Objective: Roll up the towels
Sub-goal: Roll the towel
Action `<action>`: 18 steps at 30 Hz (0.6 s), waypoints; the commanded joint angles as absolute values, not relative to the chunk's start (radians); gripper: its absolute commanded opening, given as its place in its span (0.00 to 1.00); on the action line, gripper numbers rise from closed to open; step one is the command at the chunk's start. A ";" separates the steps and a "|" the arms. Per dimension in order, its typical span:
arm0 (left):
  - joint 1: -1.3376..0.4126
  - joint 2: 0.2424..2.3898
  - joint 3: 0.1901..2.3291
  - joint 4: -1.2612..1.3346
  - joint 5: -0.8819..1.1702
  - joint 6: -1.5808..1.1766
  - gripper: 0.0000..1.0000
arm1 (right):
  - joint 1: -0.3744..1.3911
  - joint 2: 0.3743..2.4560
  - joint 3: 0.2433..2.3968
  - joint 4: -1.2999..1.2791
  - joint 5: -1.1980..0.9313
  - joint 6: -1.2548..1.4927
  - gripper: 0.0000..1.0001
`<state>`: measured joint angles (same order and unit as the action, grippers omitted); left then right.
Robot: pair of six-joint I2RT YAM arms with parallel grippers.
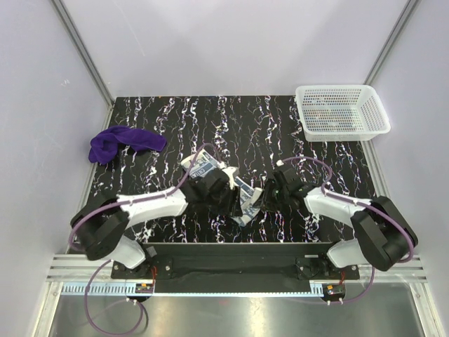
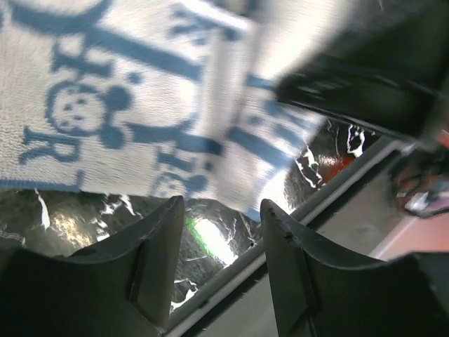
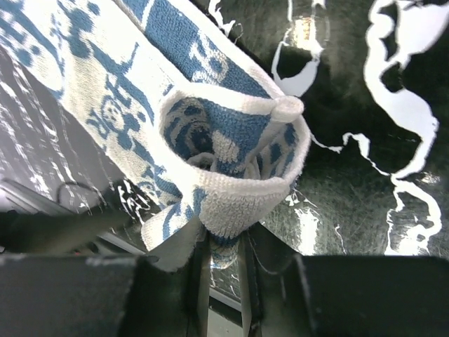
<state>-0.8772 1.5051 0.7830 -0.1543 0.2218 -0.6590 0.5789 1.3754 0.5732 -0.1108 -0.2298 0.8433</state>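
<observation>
Risk: the glossy worktop (image 1: pixel 337 175) gives little friction, and the patterned towel (image 1: pixel 245 203), lying at centre near the front edge, is only loosely coiled. Held at one side only, the coil may spring open or drag if pulled. The purple towel (image 1: pixel 123 144) lies bunched at far left, well apart.

The right jaws are clamped on the coil's lower edge. The left jaws stand apart and empty, with the cloth just beyond their tips.

on the black marbled table (image 1: pixel 175 119) lie a purple towel (image 1: pixel 123 142) by the left edge, a white mesh basket (image 1: pixel 344 130) in the far right corner, and a patterned towel (image 1: pixel 247 201) near the near edge.
</observation>
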 commanded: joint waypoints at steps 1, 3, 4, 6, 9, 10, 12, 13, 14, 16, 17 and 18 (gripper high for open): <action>-1.018 1.401 0.857 -0.209 -0.101 -0.517 0.52 | 0.601 1.420 0.653 -0.212 -0.252 0.776 0.24; -1.074 1.361 0.859 -0.187 -0.202 -0.457 0.52 | 0.604 1.452 0.689 -0.248 -0.256 0.762 0.24; -1.121 1.342 0.851 -0.175 -0.224 -0.434 0.52 | 0.606 1.460 0.707 -0.274 -0.255 0.753 0.24; -1.163 1.338 0.847 -0.137 -0.250 -0.365 0.54 | 0.607 1.485 0.725 -0.296 -0.259 0.743 0.23; -1.213 1.383 0.856 -0.136 -0.284 -0.315 0.55 | 0.607 1.500 0.747 -0.321 -0.262 0.735 0.23; -1.235 1.420 0.867 -0.141 -0.296 -0.296 0.55 | 0.607 1.500 0.753 -0.324 -0.261 0.733 0.24; -1.265 1.459 0.879 -0.150 -0.333 -0.287 0.56 | 0.607 1.500 0.758 -0.328 -0.270 0.732 0.23; -1.276 1.494 0.888 -0.150 -0.340 -0.282 0.56 | 0.607 1.500 0.759 -0.330 -0.270 0.730 0.24; -1.285 1.511 0.894 -0.147 -0.359 -0.270 0.57 | 0.609 1.499 0.759 -0.333 -0.270 0.732 0.23; -1.302 1.555 0.911 -0.147 -0.373 -0.258 0.57 | 0.609 1.491 0.759 -0.336 -0.275 0.732 0.23; -1.305 1.569 0.920 -0.147 -0.385 -0.255 0.57 | 0.609 1.488 0.759 -0.339 -0.275 0.730 0.23; -1.308 1.580 0.929 -0.149 -0.388 -0.250 0.57 | 0.609 1.488 0.759 -0.342 -0.275 0.730 0.23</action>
<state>-1.2957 1.5562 0.8680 -0.1730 -0.3027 -0.3008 0.5968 1.4944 0.7280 -0.3046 -0.2558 0.7540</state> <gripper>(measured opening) 0.571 0.239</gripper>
